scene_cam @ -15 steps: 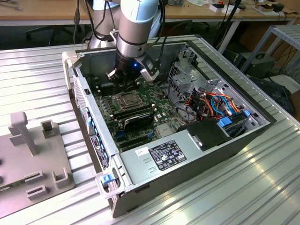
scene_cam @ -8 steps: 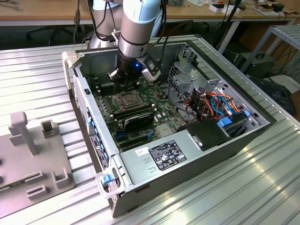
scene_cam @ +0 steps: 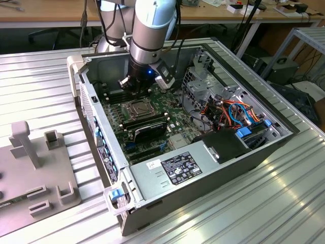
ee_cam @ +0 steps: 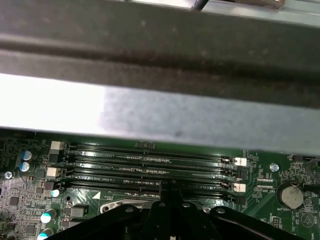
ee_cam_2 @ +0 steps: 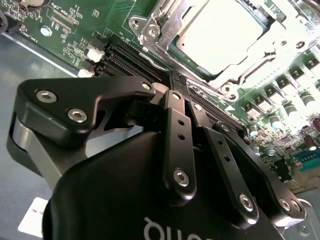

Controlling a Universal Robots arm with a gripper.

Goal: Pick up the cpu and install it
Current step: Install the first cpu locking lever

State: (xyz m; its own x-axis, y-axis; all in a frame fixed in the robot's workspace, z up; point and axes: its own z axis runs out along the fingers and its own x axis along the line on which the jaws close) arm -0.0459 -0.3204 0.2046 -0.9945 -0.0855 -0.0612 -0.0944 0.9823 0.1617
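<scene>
While flat square silver-grey cpu [ee_cam_2: 220, 37] is seated in socket, black gripper [ee_cam_2: 176, 82], fingers pressed together and empty, is held above empty memory slots [ee_cam: 145, 167]; descent risks slot damage.

One cpu [ee_cam_2: 220, 35], one motherboard [scene_cam: 152, 109], several memory slots [ee_cam: 145, 167].

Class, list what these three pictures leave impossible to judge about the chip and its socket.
1. Second wrist view: glare washes out the chip's top, and the metal latch frame covers its edges, so full seating is unclear.
2. First wrist view: the gripper and the picture's edge cut off most of the socket.
3. Exterior view: the chip is too small to tell whether the latch is locked.
</scene>
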